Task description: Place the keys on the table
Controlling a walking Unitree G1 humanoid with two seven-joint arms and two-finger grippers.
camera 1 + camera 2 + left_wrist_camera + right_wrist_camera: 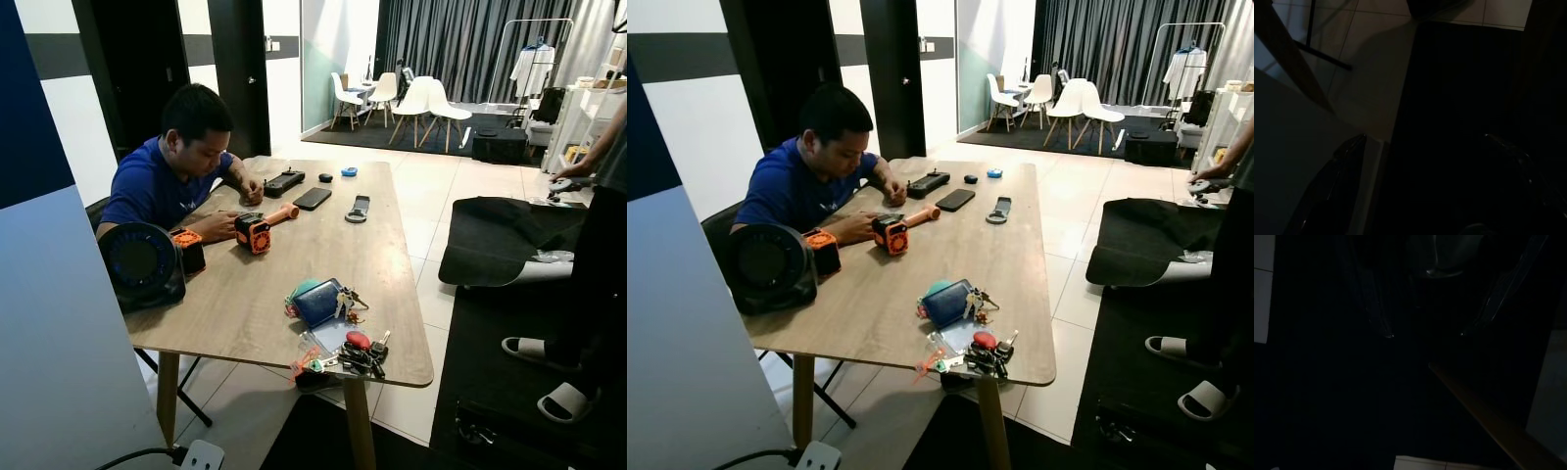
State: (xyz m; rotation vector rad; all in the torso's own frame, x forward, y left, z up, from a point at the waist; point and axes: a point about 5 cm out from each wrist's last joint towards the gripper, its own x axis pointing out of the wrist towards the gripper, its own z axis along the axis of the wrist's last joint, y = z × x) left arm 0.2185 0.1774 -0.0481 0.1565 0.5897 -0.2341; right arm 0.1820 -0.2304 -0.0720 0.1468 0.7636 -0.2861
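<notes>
- The keys (361,354) lie in a dark bunch with a red fob at the near right corner of the wooden table (257,294), close to its front edge, at about 5 o'clock from the tabletop's centre.
- A blue pouch (318,302) sits just beyond the keys at their 11 o'clock, with a small orange and green trinket (309,363) at the keys' 9 o'clock, by the table edge.
- The left gripper (1420,161) hangs a little above table height in the dim left wrist view; its two black fingers (1347,152) stand well apart with nothing between them, above pale tiles and a dark mat, beside a slanted table leg.
- The right gripper (1425,335) appears very dark in the right wrist view; two faint finger outlines show with a gap between them, and I cannot tell whether anything is held there.
- Neither gripper is near the keys: the bunch rests on the tabletop while both wrist views look down at the floor.
- A person in a blue shirt (162,186) sits at the table's far left, at 10 o'clock, hands on an orange and black device (255,232).
- A black round fan (142,264) stands at the table's left edge, at 8 o'clock.
- A black phone (312,198) and a remote (358,208) lie toward the far end, at 12 o'clock.
- Another person's sandalled feet (549,377) stand on the dark rug at the right, at 3 o'clock.
</notes>
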